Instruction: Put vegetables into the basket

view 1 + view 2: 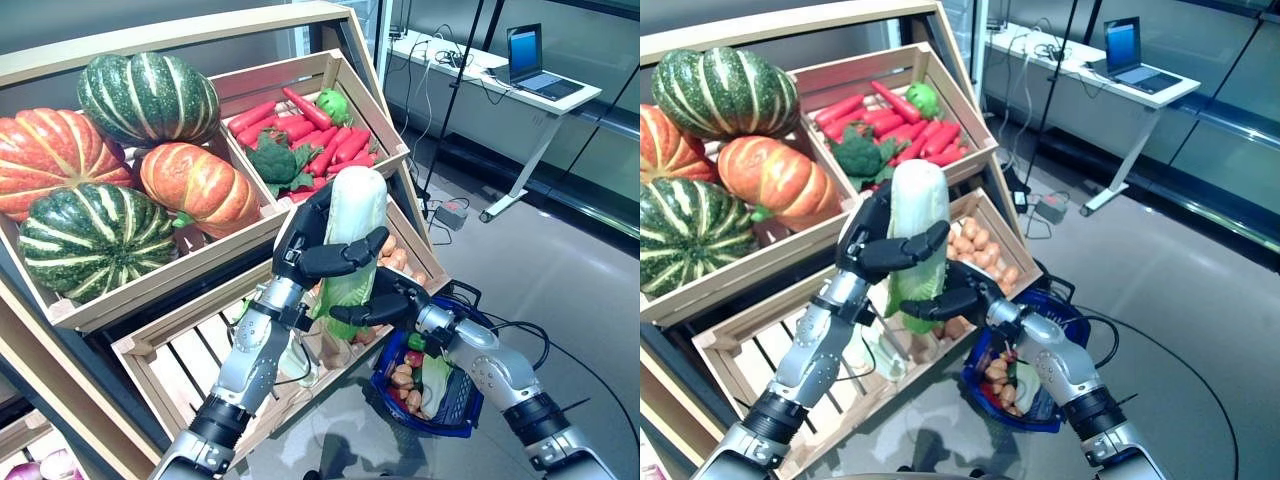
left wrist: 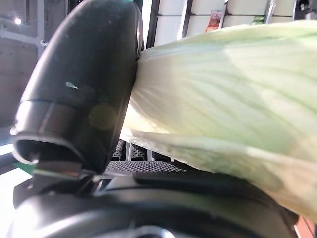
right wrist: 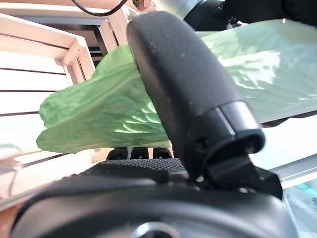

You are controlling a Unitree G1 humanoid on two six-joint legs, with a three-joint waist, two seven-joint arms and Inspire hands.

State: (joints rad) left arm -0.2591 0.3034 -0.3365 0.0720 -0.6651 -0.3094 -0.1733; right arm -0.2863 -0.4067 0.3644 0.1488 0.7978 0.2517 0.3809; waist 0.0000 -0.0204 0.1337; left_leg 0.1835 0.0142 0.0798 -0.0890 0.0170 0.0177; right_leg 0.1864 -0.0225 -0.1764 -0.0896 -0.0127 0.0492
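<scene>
A long pale-green napa cabbage (image 1: 352, 220) stands nearly upright in front of the shelf's lower crates. My left hand (image 1: 308, 252) is shut on its middle, thumb across the front. Below it, my right hand (image 1: 385, 303) is open around the cabbage's leafy lower end (image 3: 99, 114). In the left wrist view the cabbage (image 2: 223, 99) lies against the thumb (image 2: 84, 84). The blue basket (image 1: 462, 408) hangs under my right forearm, holding several small vegetables and a green leafy piece.
The wooden shelf holds pumpkins (image 1: 150, 170) in its upper left crate, carrots and broccoli (image 1: 300, 140) in the upper right, potatoes (image 1: 395, 258) lower right, and a slatted crate (image 1: 180, 370) lower left. A desk with a laptop (image 1: 535, 65) stands behind.
</scene>
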